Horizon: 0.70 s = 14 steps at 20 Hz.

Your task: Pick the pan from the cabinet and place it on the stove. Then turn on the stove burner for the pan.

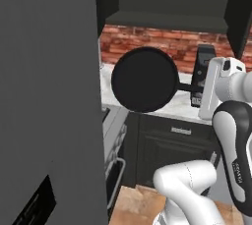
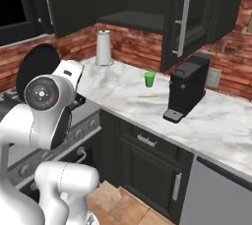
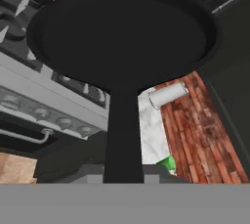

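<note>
Claw (image 1: 198, 89) grips the pan (image 1: 144, 79) by its handle, holding it in the air out of the cabinet (image 2: 147, 3), disc tipped on edge. Handle runs straight out from the claw; the stove (image 3: 53, 96) lies lower, beyond the pan, beside the table (image 2: 128, 89).
</note>
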Available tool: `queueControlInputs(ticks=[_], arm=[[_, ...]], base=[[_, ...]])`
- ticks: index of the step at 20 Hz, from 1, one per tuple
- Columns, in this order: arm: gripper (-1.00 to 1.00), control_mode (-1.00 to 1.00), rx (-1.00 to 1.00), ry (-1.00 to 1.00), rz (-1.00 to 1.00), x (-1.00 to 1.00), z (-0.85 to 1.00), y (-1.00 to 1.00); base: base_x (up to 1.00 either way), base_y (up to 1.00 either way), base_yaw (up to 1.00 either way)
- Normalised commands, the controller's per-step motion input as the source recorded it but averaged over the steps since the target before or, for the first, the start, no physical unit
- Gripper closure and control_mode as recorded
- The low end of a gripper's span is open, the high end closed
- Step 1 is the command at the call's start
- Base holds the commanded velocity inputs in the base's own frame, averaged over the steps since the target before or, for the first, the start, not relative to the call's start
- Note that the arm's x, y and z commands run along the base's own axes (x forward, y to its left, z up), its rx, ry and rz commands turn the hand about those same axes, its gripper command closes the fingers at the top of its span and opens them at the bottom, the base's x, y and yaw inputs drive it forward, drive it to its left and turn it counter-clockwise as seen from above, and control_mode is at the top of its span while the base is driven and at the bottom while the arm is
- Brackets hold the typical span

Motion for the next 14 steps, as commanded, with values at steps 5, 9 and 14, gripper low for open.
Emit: queueControlInputs(ticks=[5, 9, 14], arm=[[1.00, 1.00, 0.00, 0.00, 0.00, 0.00, 0.00, 0.00], [1.00, 1.00, 0.00, 0.00, 0.00, 0.00, 0.00, 0.00], [1.00, 1.00, 0.00, 0.00, 0.00, 0.00, 0.00, 0.00]], base=[[-0.42, 0.00, 0.28], [-0.05, -0.19, 0.23], [0.00, -0.23, 0.23]])
